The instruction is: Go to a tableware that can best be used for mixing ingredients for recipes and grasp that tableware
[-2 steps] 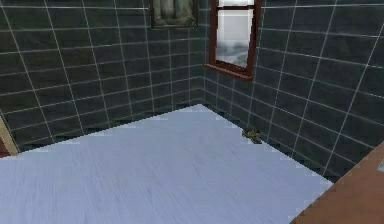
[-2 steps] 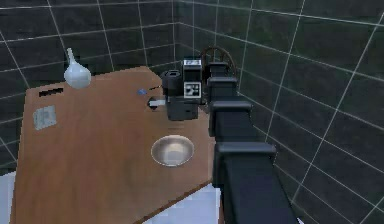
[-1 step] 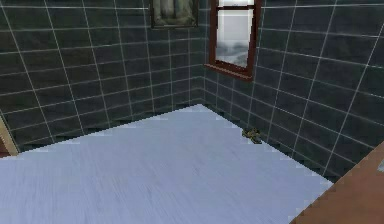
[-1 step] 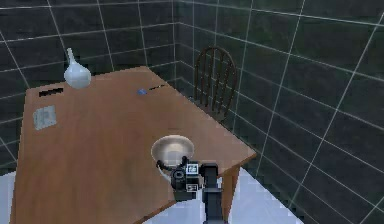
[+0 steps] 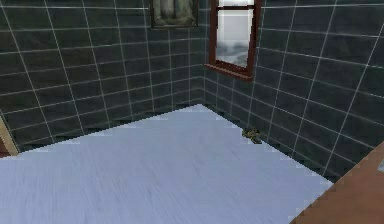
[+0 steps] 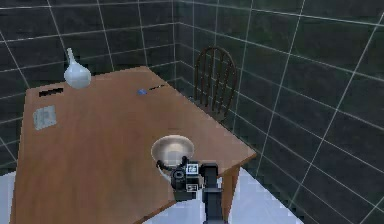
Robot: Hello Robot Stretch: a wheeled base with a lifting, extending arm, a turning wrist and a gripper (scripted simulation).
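Note:
A pale round bowl (image 6: 172, 151) stands on the wooden table (image 6: 100, 125), close to its near corner in the arm side view. The arm's dark bar rises from the bottom edge just right of the middle. The gripper (image 6: 178, 172) sits right at the bowl's near rim, left of the white marker squares (image 6: 190, 174). I cannot tell whether it holds anything, since the bowl rests on the table at its near end.
A white flask-shaped vase (image 6: 76, 70), a small flat card (image 6: 45, 118) and a small dark item (image 6: 143, 92) lie on the table. A dark wooden chair (image 6: 215, 80) stands behind it by the tiled wall. The forward view has pale floor (image 5: 160, 165), a window (image 5: 235, 35), a table corner (image 5: 355, 195).

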